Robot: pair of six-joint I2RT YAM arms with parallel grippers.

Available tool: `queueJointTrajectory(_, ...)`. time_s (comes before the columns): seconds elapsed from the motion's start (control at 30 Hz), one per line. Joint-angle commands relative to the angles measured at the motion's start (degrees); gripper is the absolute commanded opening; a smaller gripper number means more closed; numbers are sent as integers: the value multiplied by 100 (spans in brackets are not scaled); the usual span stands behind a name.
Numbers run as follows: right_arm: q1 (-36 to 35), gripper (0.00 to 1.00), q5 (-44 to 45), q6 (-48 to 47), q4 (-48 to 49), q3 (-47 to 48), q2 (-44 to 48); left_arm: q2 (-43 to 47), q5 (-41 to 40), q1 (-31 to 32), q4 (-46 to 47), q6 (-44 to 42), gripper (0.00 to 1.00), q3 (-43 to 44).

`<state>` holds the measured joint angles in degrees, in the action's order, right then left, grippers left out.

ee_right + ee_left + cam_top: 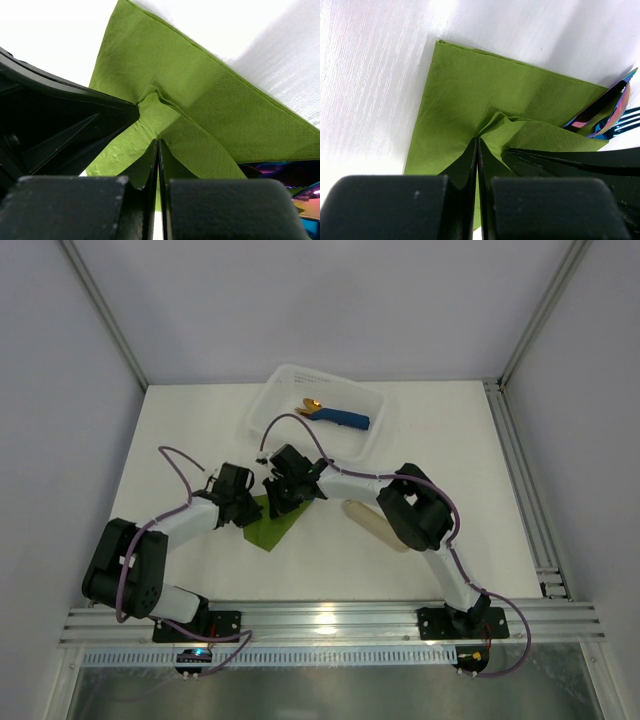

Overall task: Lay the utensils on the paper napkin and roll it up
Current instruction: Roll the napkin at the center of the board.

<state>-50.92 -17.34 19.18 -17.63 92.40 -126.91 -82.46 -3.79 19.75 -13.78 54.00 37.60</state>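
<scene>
The olive-green paper napkin (274, 528) lies on the white table between the two arms, with its near edge folded up and over. My left gripper (252, 508) is shut, and its tips (477, 141) pinch a raised fold of the napkin (470, 90). My right gripper (279, 496) is shut too, pinching the same fold (158, 142) of the napkin (210, 110) close beside the left one. The iridescent utensils (612, 114) poke out from under the fold; only their ends show, also in the right wrist view (306, 194). They are hidden in the top view.
A beige rounded oblong piece (374, 524) lies right of the napkin, beside the right arm. A clear plastic container (283, 392) at the back holds a blue rolled napkin with gold cutlery (338, 417). Frame posts and rails border the table.
</scene>
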Motion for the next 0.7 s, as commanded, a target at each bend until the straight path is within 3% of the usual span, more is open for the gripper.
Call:
queueJointTrajectory(0.0,-32,4,108,-81,-48,235,105,-34,-51,-24,16,40,0,-183)
queueJointTrajectory(0.33,-199,4,-287,112,233,-160,606,98,-34,-24,25,93,0,-298)
queueJointTrajectory(0.67,-235,4,-1121,534,1217,-1004,852,256,-34,-24,-90,234,0,-412)
